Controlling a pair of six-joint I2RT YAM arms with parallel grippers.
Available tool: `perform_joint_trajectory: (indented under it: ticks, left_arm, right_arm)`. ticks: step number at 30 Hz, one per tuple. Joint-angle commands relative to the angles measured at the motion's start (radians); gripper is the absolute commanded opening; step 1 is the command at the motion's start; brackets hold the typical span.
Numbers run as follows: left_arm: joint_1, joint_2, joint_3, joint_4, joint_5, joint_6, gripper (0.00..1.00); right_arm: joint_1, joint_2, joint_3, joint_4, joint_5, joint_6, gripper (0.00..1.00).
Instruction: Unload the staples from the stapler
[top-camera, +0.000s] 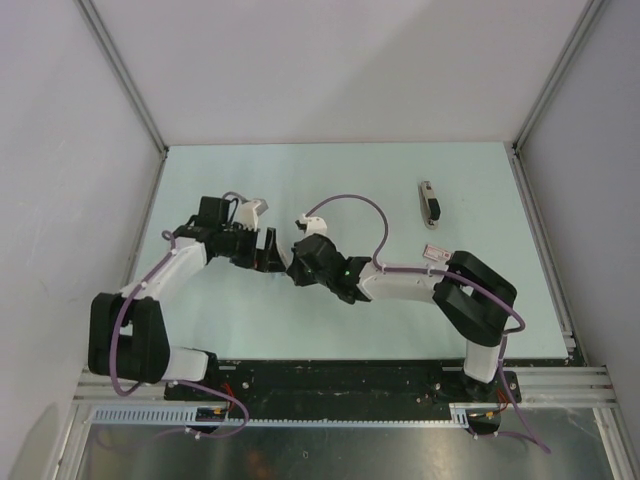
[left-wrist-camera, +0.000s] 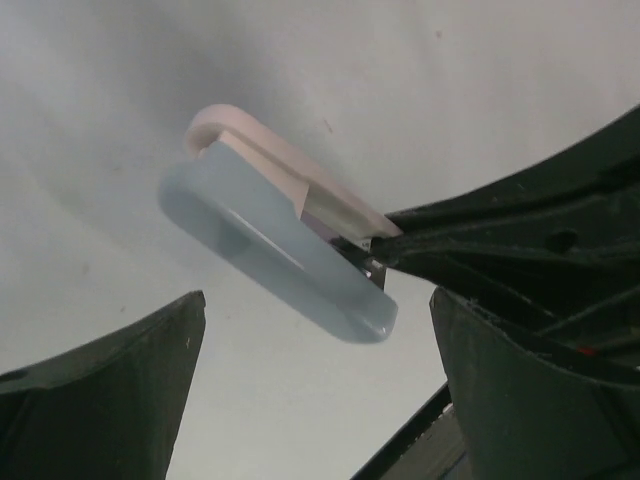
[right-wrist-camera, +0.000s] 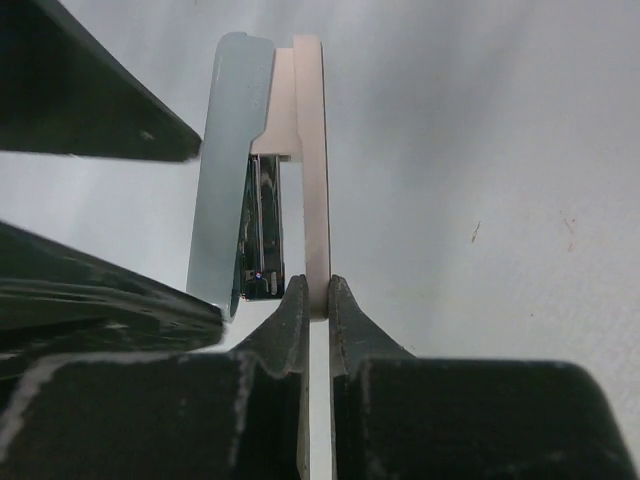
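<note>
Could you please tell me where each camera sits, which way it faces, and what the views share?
Top external: above and behind the bases, looking down on the table; the left arm and right arm show whole.
Left wrist: on the left arm, looking past its open left gripper at the stapler; both own fingers show.
Right wrist: on the right arm, looking along the right gripper, shut on the stapler's pale bar.
Shared: both wrist views show the stapler and the other arm's fingers.
</note>
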Motion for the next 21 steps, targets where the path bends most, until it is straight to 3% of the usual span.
perform_joint_trajectory:
  ticks: [1,5,21]
  left_arm:
    - [0.005,0.044,0.012,0.036,0.160,0.003,1.00]
    - [0.025,0.064,0.000,0.039,0.215,0.002,0.96]
    - [0.123,0.059,-0.019,0.041,0.290,0.014,0.31]
  right_arm:
    - [0.027,-0.070,0.003,0.077,0.193,0.018,0.00]
    - [0.044,-0.066,0.003,0.116,0.227,0.019,0.00]
    - [0.067,-0.032,0.007,0.208,0.166,0.027,0.00]
